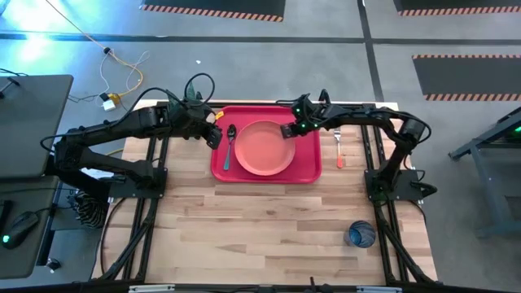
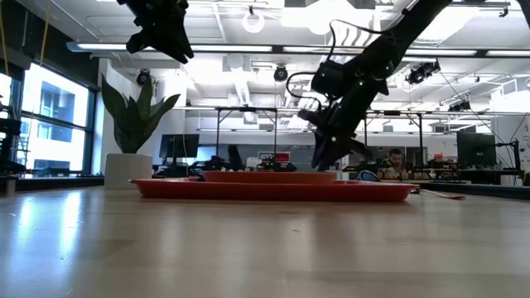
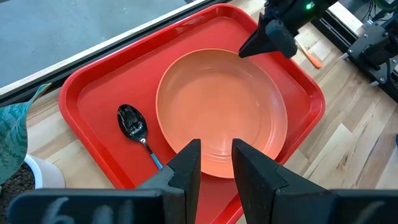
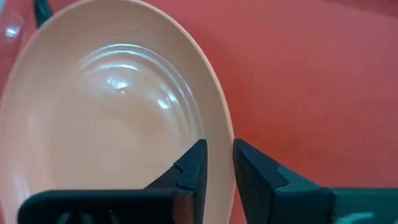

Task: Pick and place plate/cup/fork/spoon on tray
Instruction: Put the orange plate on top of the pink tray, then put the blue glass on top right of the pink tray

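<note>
The round salmon-pink plastic plate [image 1: 264, 147] lay on the flat red plastic tray [image 1: 308, 167], its rim straddled by the narrowly spread jaws of the right gripper [image 1: 288, 130]. The teal-handled metal spoon [image 1: 229, 145] was seen on the tray just beside the left gripper [image 1: 216, 136], whose jaws were slightly parted and empty.

Lab: striped floor tape [image 1: 213, 10], metal frames [image 2: 248, 132] (monitors behind).

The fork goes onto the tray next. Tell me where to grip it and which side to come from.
Grip the fork from straight above, across the middle of its thin orange handle. It lies flat on the bare table just right of the tray, tines pointing away, so only its narrow sides offer purchase. The right gripper, now at the plate rim, is probably the nearer one.
</note>
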Tool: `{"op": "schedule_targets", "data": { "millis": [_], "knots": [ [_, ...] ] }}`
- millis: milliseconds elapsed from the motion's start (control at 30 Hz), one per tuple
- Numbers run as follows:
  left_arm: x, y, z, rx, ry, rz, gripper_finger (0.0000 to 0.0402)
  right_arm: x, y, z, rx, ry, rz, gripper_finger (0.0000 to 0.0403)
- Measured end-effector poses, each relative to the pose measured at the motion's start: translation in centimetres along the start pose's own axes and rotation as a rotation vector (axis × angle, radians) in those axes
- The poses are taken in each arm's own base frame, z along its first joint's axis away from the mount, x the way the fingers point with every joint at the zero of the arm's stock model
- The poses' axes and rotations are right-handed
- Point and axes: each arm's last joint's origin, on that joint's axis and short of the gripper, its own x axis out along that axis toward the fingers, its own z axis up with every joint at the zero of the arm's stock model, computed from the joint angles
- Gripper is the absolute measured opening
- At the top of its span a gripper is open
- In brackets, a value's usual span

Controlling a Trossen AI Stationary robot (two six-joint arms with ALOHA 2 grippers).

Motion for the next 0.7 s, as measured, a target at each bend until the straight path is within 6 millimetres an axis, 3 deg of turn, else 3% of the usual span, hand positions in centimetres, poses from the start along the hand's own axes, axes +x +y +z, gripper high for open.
{"op": "schedule_targets", "data": {
  "millis": [300,700],
  "knots": [
    [0.0,0.0,0.0,0.000,0.000,0.000,0.0083,-2.3,0.6,0.5,-0.002,-0.042,0.057,0.0069],
    [0.0,0.0,0.0,0.000,0.000,0.000,0.0083,-7.1,4.0,-0.5,-0.094,-0.101,0.238,0.0069]
  ]
}}
